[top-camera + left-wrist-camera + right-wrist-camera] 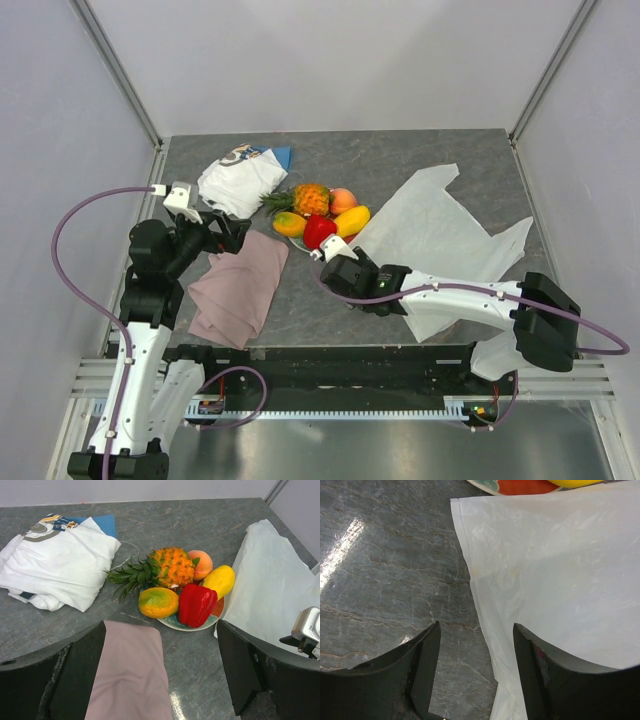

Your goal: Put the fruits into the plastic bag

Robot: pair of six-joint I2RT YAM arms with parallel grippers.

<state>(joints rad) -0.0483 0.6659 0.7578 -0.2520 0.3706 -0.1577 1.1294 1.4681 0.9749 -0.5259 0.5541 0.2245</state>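
The fruits lie together on a round plate [192, 626] mid-table: a pineapple [310, 198], a peach [343, 199], two mangoes [289, 224] [352, 220] and a red pepper [319, 231]. The plastic bag [440, 235] lies flat to their right. My right gripper [338, 262] is low at the bag's near-left edge. Its jaws stand open astride that edge [482, 610], one finger over bare table and the other over the bag [555, 565]. My left gripper [161, 645] is open and empty above the pink cloth [127, 675], facing the fruits [172, 567].
A folded white cloth [238, 180] with a blue piece under it lies at the back left. The pink cloth [238, 285] is spread at the front left. Grey walls and metal frame rails enclose the table.
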